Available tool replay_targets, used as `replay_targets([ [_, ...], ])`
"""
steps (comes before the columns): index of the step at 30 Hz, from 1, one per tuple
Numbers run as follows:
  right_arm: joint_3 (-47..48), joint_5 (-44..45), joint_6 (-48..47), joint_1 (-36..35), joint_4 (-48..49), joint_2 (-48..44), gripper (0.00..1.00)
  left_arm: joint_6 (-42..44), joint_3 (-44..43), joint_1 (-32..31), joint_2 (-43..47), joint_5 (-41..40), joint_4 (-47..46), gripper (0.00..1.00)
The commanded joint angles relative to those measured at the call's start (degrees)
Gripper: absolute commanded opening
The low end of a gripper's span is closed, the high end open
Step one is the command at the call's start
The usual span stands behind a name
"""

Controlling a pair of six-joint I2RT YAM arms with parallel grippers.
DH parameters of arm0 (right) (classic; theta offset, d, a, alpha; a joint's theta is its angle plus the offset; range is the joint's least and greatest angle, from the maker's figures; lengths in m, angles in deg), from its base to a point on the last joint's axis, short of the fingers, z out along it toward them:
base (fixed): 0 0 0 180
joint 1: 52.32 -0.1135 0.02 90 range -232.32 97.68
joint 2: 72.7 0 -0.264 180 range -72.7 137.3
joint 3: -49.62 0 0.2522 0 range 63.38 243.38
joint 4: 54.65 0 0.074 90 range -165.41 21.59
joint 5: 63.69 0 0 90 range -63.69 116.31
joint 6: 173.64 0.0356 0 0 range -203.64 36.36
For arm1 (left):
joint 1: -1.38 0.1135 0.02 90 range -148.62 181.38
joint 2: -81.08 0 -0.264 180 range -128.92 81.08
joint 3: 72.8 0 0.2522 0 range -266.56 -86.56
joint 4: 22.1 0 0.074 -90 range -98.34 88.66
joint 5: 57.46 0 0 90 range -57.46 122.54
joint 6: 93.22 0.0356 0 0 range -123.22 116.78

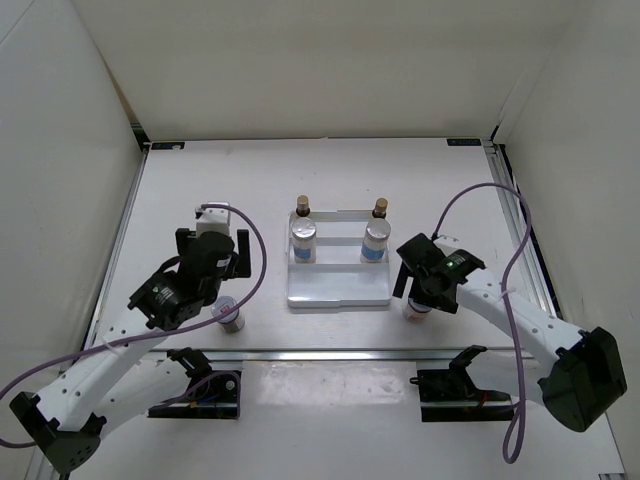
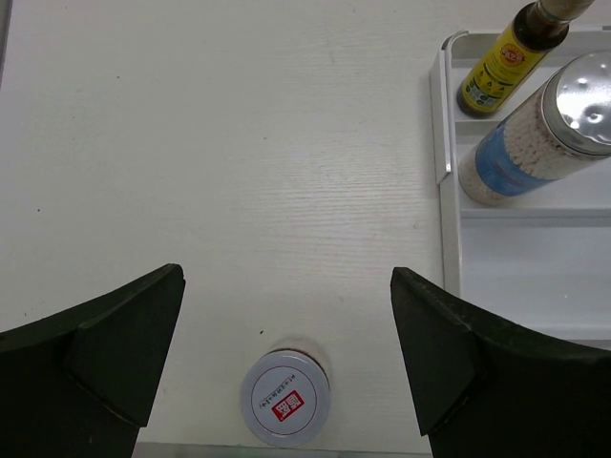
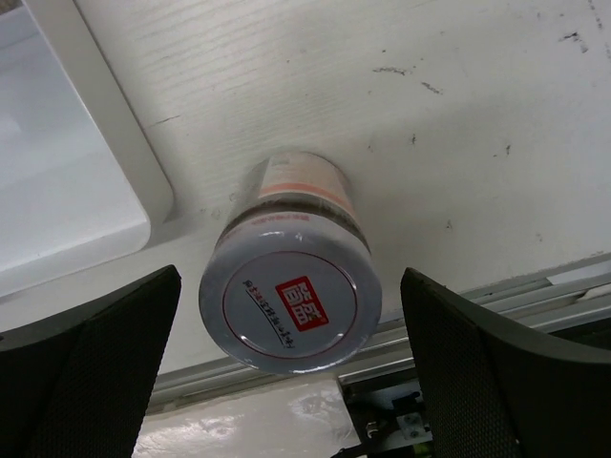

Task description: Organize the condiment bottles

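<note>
White table (image 1: 200,180) is carrying everything. White ridged rectangular plastic tray (image 1: 338,292) is sitting mid-table, and every position below is relative to it.

Left gripper (image 2: 284,277) is hanging left of the tray. Its claw is spread wide and gripping nothing. Right gripper (image 3: 291,275) is hanging over the tray's near-right corner area, claw also spread wide. Its fingers are flanking a jar with gaps on both sides, no contact.

Left whitish silver-lidded cylinder (image 1: 303,240) is standing upright inside the tray at the left end of the middle row. Right whitish silver-lidded cylinder (image 1: 375,240) is standing at the right end of the same row.

Left slim dark brown bottle with yellow label and tan cap (image 1: 302,208) is standing in the tray's back row, directly behind the left cylinder. Right slim dark brown bottle (image 1: 380,208) is standing behind the right cylinder.

Left squat jar with red-marked white lid (image 2: 284,396) is standing on the table outside the tray, near its near-left corner. Right squat red-marked jar (image 3: 286,229) is standing outside the tray, just beside its near-right corner.
</note>
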Motion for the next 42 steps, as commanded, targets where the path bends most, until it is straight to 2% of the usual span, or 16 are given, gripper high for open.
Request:
replay_targets([
  [1,-1.0,-2.1,-0.7,0.4,3.0,1.2,0.99,-0.4,-0.7,0.2,-0.1,-1.4,0.1,1.00],
  [7,-2.2,-4.2,-0.7,2.0,4.9,5.4,0.99,-0.4,-0.7,0.2,0.4,-1.4,0.1,1.00],
  [12,-2.8,-6.1,-1.2,2.6,6.6,5.4,0.99,-0.4,-0.7,0.2,0.4,-1.4,0.1,1.00],
  [22,-3.9,-7.1,-1.7,3.1,7.6,5.4,0.65,-0.4,-0.7,0.2,0.4,-1.4,0.1,1.00],
  [26,-3.9,-7.1,-1.7,3.1,7.6,5.4,0.46,-0.4,-0.7,0.2,0.4,-1.4,0.1,1.00],
  [28,-3.9,-7.1,-1.7,3.1,7.6,4.8,0.39,-0.4,-0.7,0.2,0.4,-1.4,0.1,1.00],
  [29,-3.9,-7.1,-1.7,3.1,7.1,4.8,0.32,-0.4,-0.7,0.2,0.4,-1.4,0.1,1.00],
  [33,-3.4,-5.8,-1.7,3.1,5.8,3.5,0.18,-0.4,-0.7,0.2,0.4,-1.4,0.1,1.00],
  [36,-2.2,-4.5,-1.7,3.1,4.1,1.9,0.09,-0.4,-0.7,0.2,0.4,-1.4,0.1,1.00],
  [42,-0.4,-2.0,-2.3,3.1,1.7,-0.7,0.01,-0.4,-0.7,0.2,0.4,-1.4,0.1,1.00],
])
